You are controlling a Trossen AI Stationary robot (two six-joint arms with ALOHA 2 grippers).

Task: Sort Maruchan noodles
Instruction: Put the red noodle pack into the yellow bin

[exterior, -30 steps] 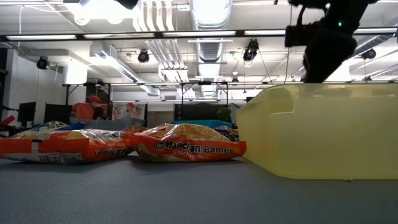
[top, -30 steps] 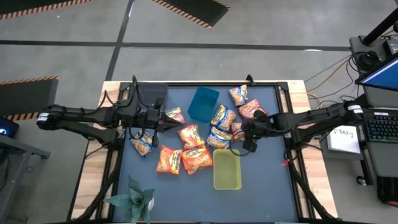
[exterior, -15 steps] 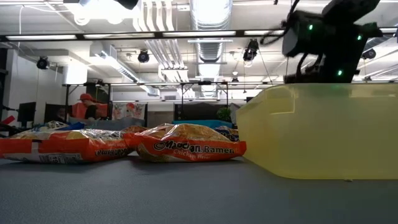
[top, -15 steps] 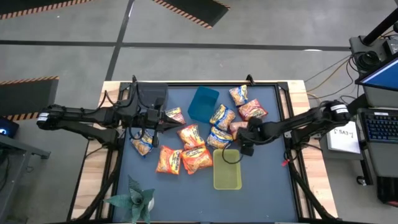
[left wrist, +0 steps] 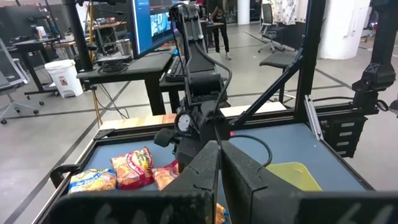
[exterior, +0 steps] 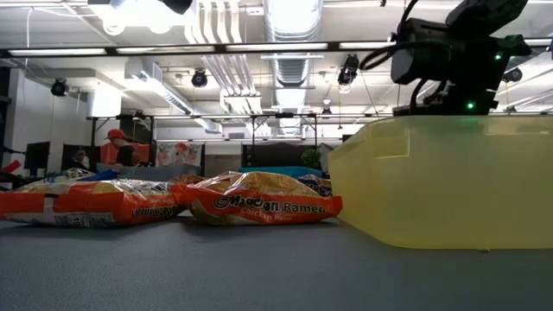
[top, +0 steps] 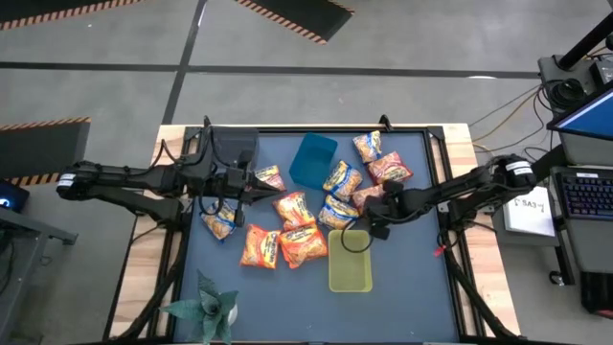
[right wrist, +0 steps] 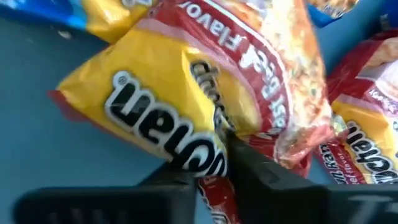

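Maruchan packets lie in a loose heap at the table's middle: orange ones point(top: 259, 245) point(top: 294, 208), blue-and-yellow ones point(top: 343, 179) point(top: 220, 222) and a red one point(top: 388, 169). My right gripper point(top: 376, 213) is shut on another red-and-yellow packet point(top: 367, 197) at the heap's right side, just beyond the yellow-green bin point(top: 350, 261). In the low view it stands above that bin's rim point(exterior: 436, 65). My left gripper point(top: 257, 185) is shut and empty, hovering beside a packet point(top: 271, 177) at the heap's left. My right gripper pinches the red-and-yellow packet between its two fingers point(right wrist: 249, 168) at the edge beside the printed logo point(right wrist: 214, 124). The fingers come slanting down from the table's right. I cannot tell whether the packet is lifted or still lies on the table.
A blue bin point(top: 312, 160) stands behind the heap. A small plant point(top: 211, 305) sits at the near left edge. Bare blue mat lies near the front and at the far left. A second red packet point(right wrist: 367, 149) lies right beside the held one.
My right gripper has gone a little toward the table's near edge, up to the yellow-green bin's far rim, and its wrist has turned. In the low view it has shifted downward.
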